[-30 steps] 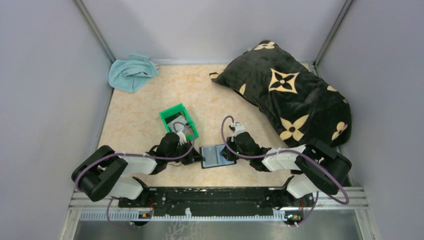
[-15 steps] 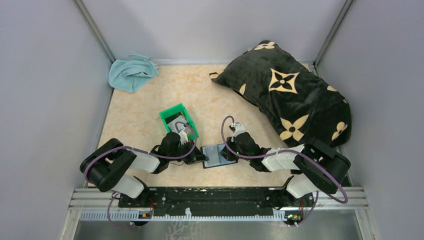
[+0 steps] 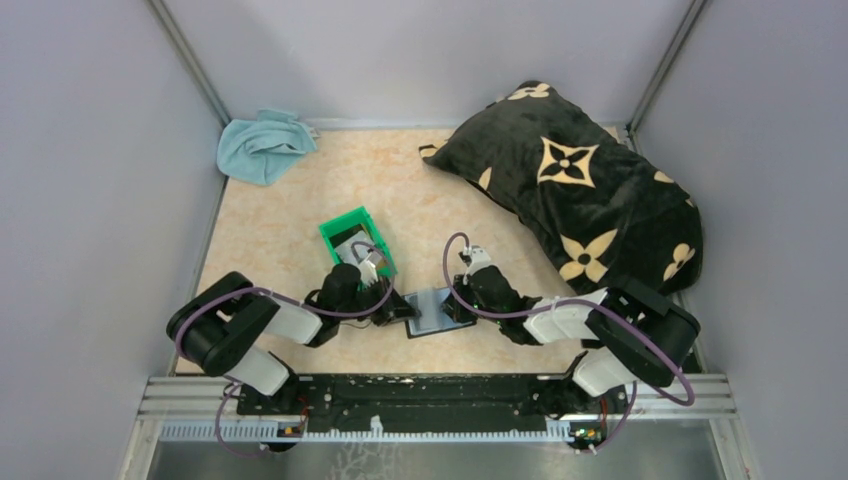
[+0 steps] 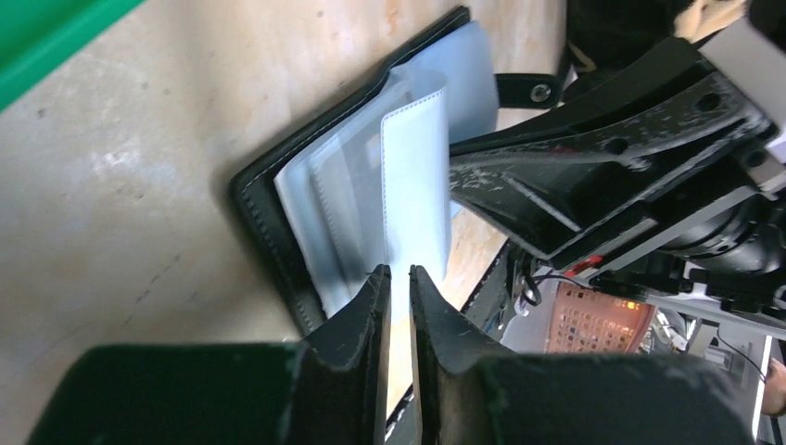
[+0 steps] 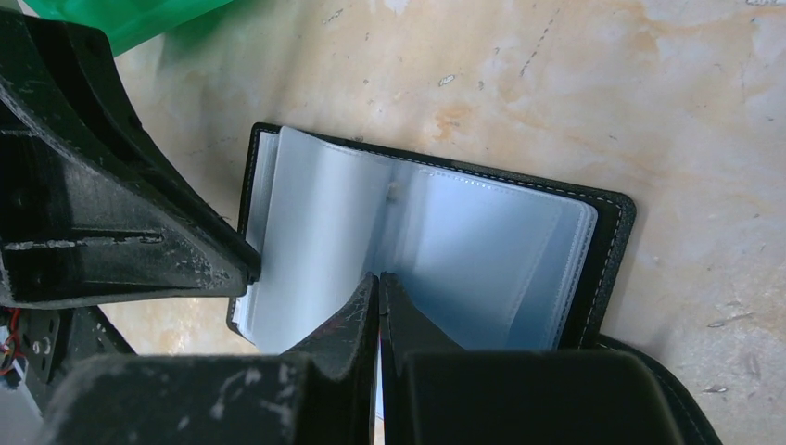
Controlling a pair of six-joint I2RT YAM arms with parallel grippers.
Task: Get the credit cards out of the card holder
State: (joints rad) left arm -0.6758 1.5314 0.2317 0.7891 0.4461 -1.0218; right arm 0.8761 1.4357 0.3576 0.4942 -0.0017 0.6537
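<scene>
The black card holder (image 3: 432, 311) lies open on the table between my two grippers, with glossy grey-blue sleeves (image 5: 482, 250) showing. My left gripper (image 3: 403, 312) is at its left edge, jaws almost together on the edge of a pale sleeve (image 4: 417, 185), seen in the left wrist view (image 4: 400, 272). My right gripper (image 3: 456, 305) is shut, its tips (image 5: 378, 278) resting on the holder's middle fold. Pale and dark flat pieces, apparently credit cards (image 3: 350, 249), lie in the green bin (image 3: 335, 228). No card shows clearly in the sleeves.
A large black pillow with tan flowers (image 3: 575, 180) fills the back right. A light blue cloth (image 3: 262, 143) lies at the back left corner. The green bin stands just behind my left gripper; its edge shows in both wrist views (image 4: 46, 28) (image 5: 139, 19).
My left arm's elbow has swung right and nearer the holder. The holder has shifted and tilted slightly. The right arm has barely moved.
</scene>
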